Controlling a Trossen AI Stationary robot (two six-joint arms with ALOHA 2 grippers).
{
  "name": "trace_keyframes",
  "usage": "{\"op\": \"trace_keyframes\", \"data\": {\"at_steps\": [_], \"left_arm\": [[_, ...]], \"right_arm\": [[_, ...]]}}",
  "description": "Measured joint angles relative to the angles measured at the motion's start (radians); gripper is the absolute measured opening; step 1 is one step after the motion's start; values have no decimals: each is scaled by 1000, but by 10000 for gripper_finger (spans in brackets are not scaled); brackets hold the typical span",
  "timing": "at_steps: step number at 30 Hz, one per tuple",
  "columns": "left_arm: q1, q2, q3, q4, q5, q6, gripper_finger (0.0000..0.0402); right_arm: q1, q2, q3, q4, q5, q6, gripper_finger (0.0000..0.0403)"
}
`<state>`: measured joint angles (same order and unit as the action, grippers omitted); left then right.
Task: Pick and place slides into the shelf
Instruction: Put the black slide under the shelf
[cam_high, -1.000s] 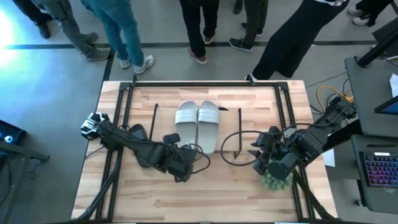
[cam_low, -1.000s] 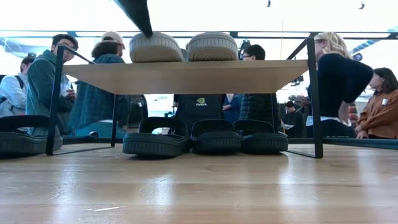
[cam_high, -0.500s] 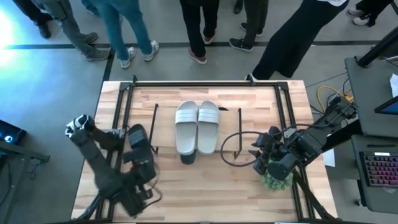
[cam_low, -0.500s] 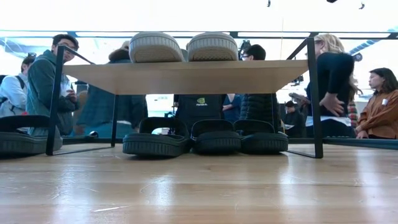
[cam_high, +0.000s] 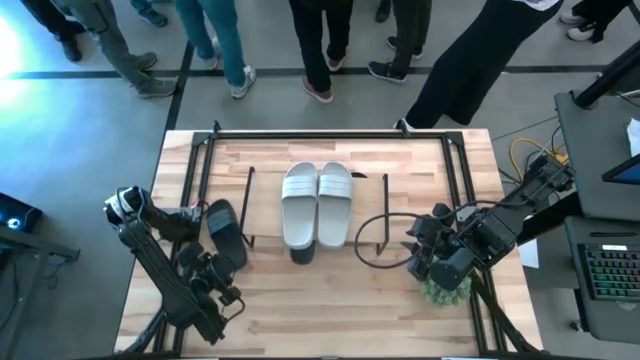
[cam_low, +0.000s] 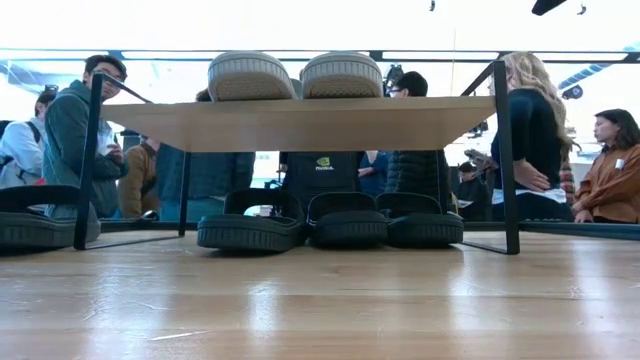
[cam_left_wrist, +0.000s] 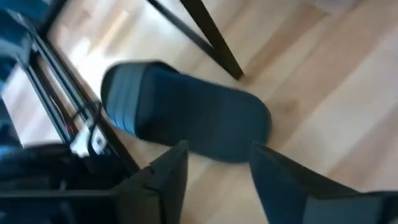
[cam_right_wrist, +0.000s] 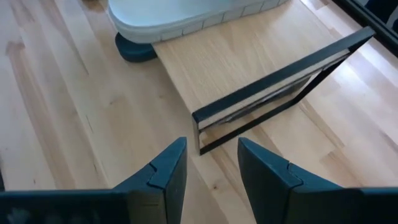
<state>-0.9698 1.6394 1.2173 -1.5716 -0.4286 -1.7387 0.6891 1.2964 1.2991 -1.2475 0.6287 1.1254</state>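
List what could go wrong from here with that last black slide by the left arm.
1. The last black slide lies outside the shelf, against its wire leg; a pick could snag there.
2. The left gripper, open, hangs over the slide's end, so a grasp may slip.
3. Three black slides already fill the space underneath, leaving little room.

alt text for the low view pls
A low wooden shelf seen from table height holds two pale slides on its top board, with three black slides lined up underneath and a fourth black slide outside its left leg. People stand behind.
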Motion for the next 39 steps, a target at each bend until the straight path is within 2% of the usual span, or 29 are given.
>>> {"op": "trace_keyframes", "data": {"at_steps": [3, 6, 13, 24, 30, 34, 39], "left_arm": [[-14, 0, -31, 0, -55, 15, 178], [-17, -4, -57, 0, -86, 18, 182], [-18, -28, -209, 1, -87, -49, 182], [35, -276, -459, 112, -98, -51, 182], [61, -325, -504, 153, -105, -20, 175], [112, -287, -503, 151, -38, 24, 157], [203, -224, -488, 150, 143, 77, 132]], "right_arm": [[0, 0, 0, -4, -17, 0, 134], [0, 0, 0, -5, -26, 0, 134], [0, 0, 0, -6, -26, -1, 134], [0, 0, -48, -13, -26, 22, 134], [0, 0, -94, -19, -33, 83, 134], [0, 0, -119, -21, -33, 107, 134], [0, 0, -137, -21, -34, 139, 134]]}}
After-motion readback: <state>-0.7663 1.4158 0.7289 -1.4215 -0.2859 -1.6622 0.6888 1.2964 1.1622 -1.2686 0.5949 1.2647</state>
